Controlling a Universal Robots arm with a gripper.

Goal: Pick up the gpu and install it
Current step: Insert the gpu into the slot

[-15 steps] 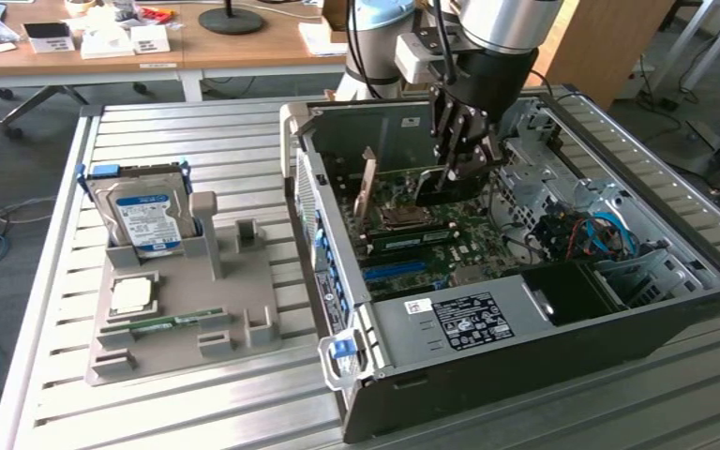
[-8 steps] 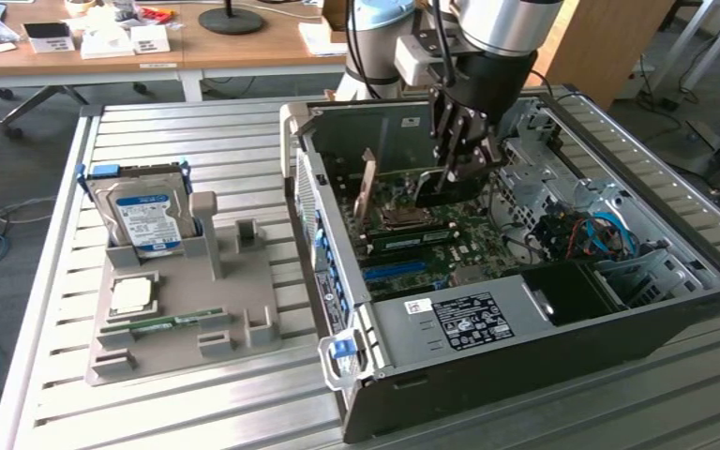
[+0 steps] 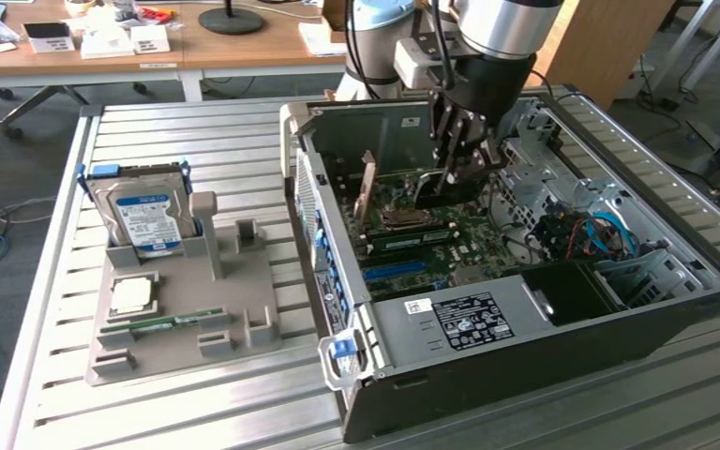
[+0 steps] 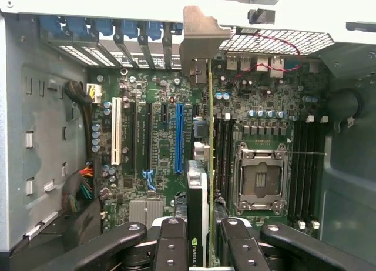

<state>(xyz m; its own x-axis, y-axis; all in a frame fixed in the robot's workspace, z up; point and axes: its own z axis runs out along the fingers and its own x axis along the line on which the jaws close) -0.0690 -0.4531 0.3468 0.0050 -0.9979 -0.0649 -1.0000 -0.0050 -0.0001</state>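
Tool (image 4: 204,238) pinching gpu (image 4: 210,136) edge-on above mobo (image 4: 158,94). Judged light, stiff, fragile; grip board faces, avoid components.

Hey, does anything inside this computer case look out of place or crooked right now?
Nothing spilled or damaged. The gpu, clamped edge-on between the fingers, looks off line: in the wrist view it runs beside the blue slot, nearer the empty CPU socket, not along it.
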